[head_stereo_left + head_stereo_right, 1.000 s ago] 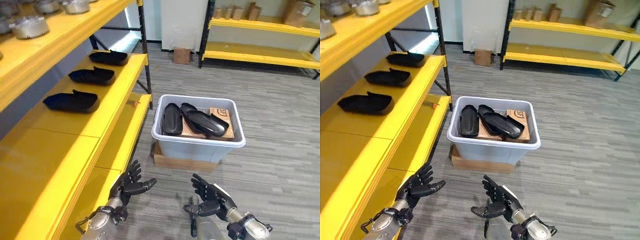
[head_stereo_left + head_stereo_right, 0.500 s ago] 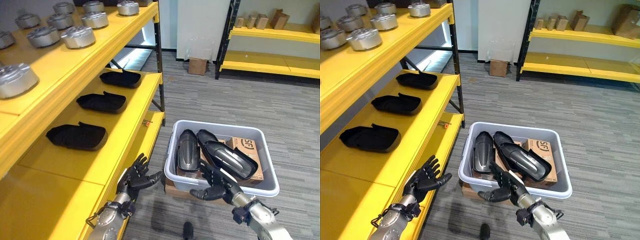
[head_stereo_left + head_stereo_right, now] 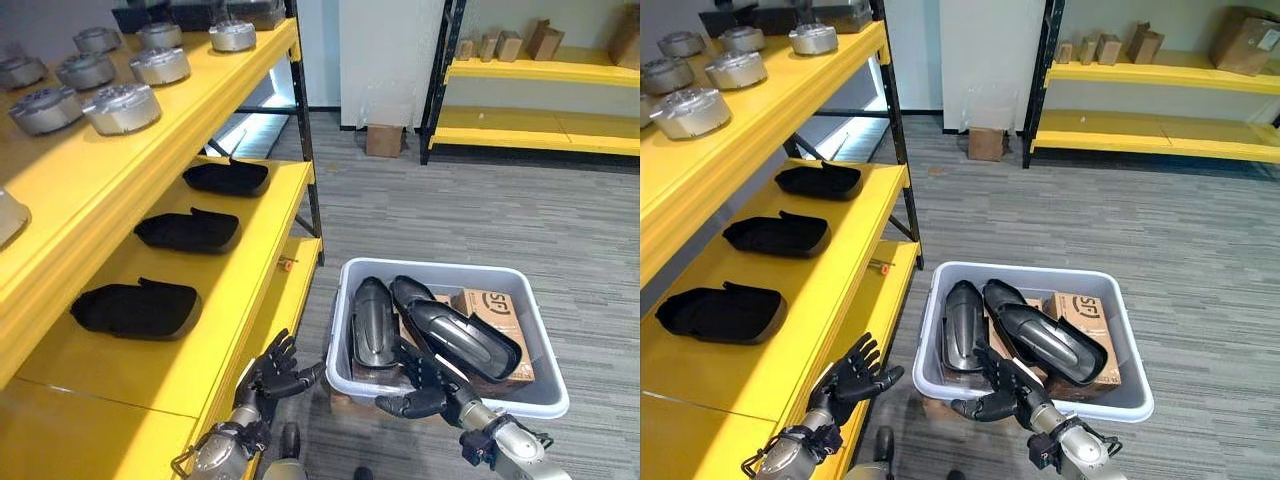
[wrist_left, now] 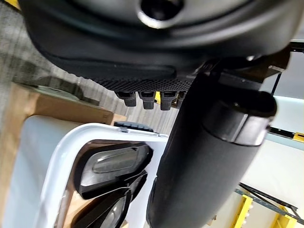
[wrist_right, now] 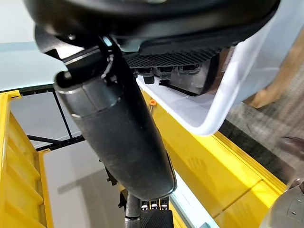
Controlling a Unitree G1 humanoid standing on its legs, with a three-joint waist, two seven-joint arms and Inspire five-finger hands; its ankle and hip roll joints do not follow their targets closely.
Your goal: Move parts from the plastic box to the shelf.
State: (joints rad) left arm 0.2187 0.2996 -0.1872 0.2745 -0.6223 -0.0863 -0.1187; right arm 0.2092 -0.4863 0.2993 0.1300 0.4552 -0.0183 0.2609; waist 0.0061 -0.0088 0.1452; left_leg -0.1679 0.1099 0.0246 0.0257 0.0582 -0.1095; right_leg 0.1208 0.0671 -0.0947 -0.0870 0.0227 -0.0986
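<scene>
Parts [image 3: 375, 325] lie dark and glossy in the plastic box [image 3: 445, 380], whose near rim has the right robot hand [image 3: 425, 390] over it with spread fingers holding nothing, while the left robot hand [image 3: 272, 375], just as spread and bare, hangs beside the box by the shelf [image 3: 215, 325]. A good grasp likely means both hands reaching over the rim to cradle the nearest part's ends, then lifting it level toward the bare shelf board beside the parts [image 3: 135, 308] already placed.
</scene>
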